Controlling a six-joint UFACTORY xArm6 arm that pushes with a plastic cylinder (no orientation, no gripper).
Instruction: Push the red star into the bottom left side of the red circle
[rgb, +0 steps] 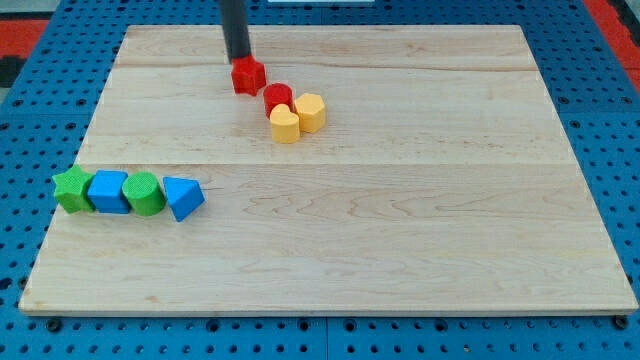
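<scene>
The red star (248, 76) lies near the view's top, left of centre. The red circle (278, 97) sits just to its lower right, a small gap between them. My tip (239, 59) stands at the star's upper left edge, touching or nearly touching it. The dark rod rises out of the view's top.
A yellow heart (285, 125) and a yellow hexagon-like block (311, 112) crowd the red circle's lower right. At the view's left is a row: green star (71, 190), blue cube (107, 191), green cylinder (144, 193), blue triangle (183, 197). The wooden board (400, 220) sits on a blue pegboard.
</scene>
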